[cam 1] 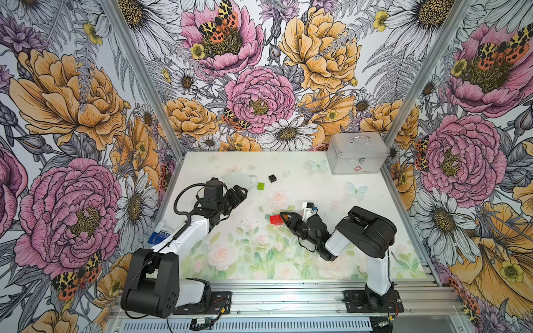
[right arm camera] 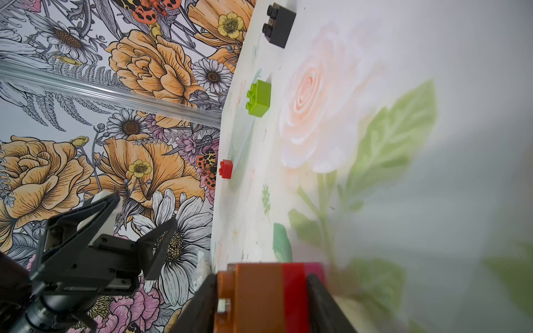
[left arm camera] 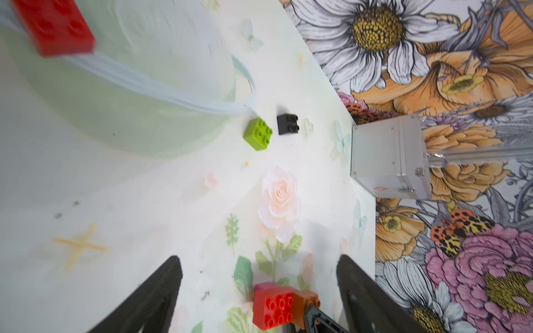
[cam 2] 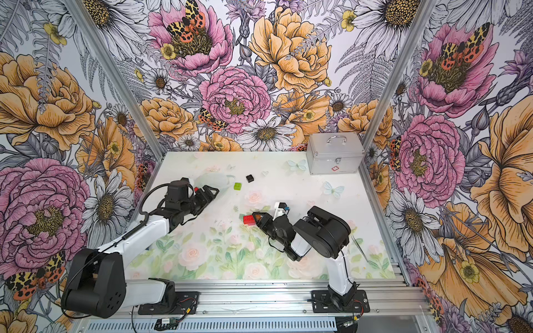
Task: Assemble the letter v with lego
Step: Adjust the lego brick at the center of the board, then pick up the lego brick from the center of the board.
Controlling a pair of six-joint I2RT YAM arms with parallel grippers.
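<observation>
Lego [cam 1: 274, 219] was partly hidden: the right gripper [right arm camera: 261, 285] was clamped on a brown, red and pink stack [cam 2: 248, 219] cut off by its wrist view. A blurred red brick [left arm camera: 53, 26] sat at a translucent bowl [left arm camera: 173, 95], in or beside it we could not tell. The left gripper [left arm camera: 259, 259] stood wide apart over the glossy rose-printed table [cam 1: 317, 184], walled by flowered paper [cam 1: 259, 95], where a studded lime brick [cam 1: 261, 186] and a black brick [cam 1: 272, 178] lay, with a silver case [cam 1: 357, 157] in the far corner.

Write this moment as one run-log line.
left gripper open, empty | right gripper shut on brick stack | loose: lime-green brick, black brick, small red brick
</observation>
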